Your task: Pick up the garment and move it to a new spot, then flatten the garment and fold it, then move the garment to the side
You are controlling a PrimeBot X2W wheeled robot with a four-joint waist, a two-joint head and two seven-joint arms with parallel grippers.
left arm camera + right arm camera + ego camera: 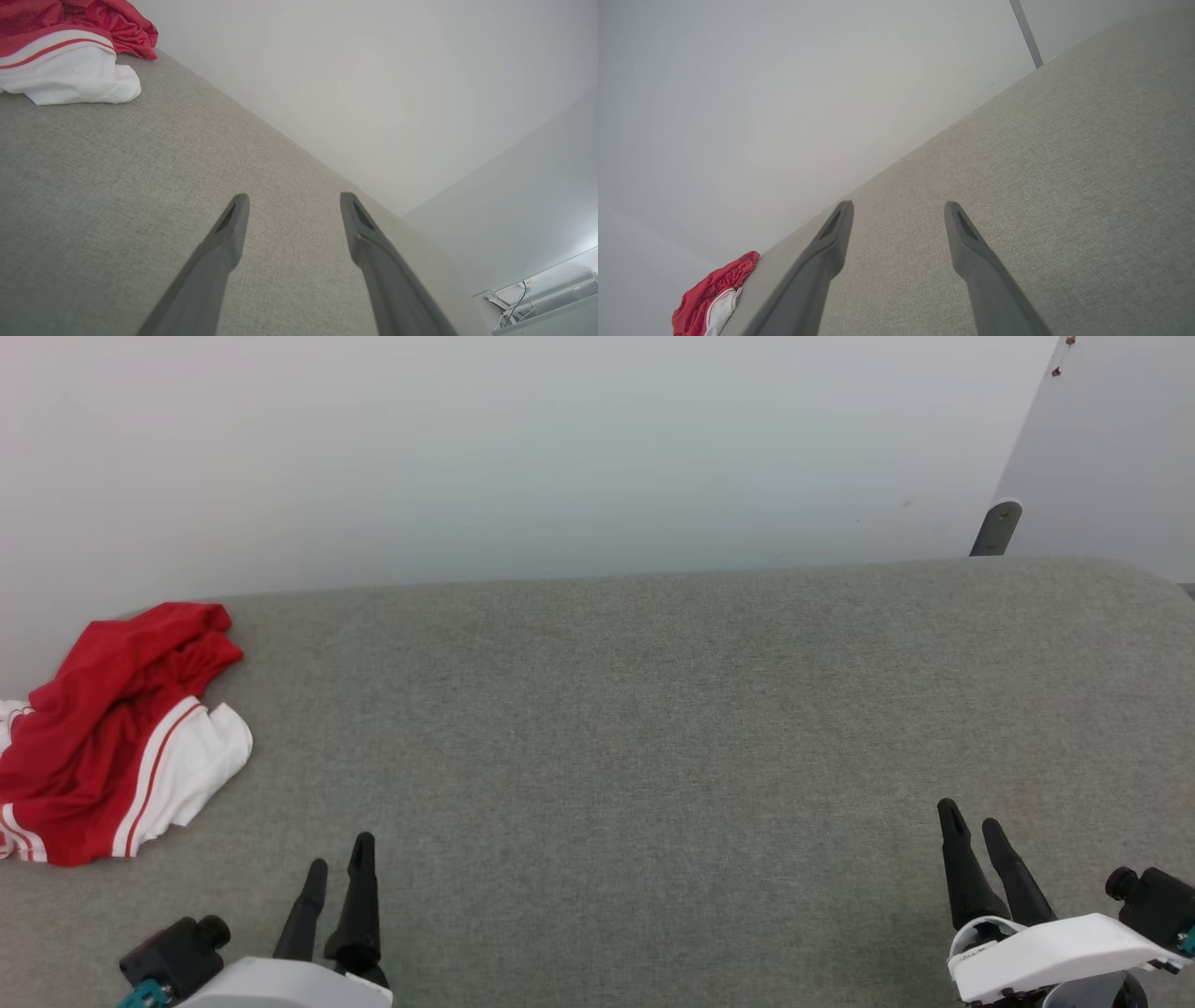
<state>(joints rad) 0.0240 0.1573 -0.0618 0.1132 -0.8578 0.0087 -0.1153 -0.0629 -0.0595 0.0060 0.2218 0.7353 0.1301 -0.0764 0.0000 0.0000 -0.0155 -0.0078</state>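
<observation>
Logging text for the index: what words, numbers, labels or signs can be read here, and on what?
No text can be read.
Garment: crumpled, no lettering shows.
Right gripper: tiny dark mark at its white base, too small to read.

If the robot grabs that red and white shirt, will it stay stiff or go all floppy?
Probably floppy: the garment lies crumpled in soft folds, so it should droop from wherever it is pinched. It looks thin, so it is likely light. Pushed along the grey cloth surface, it would likely bunch up rather than slide or roll.
</observation>
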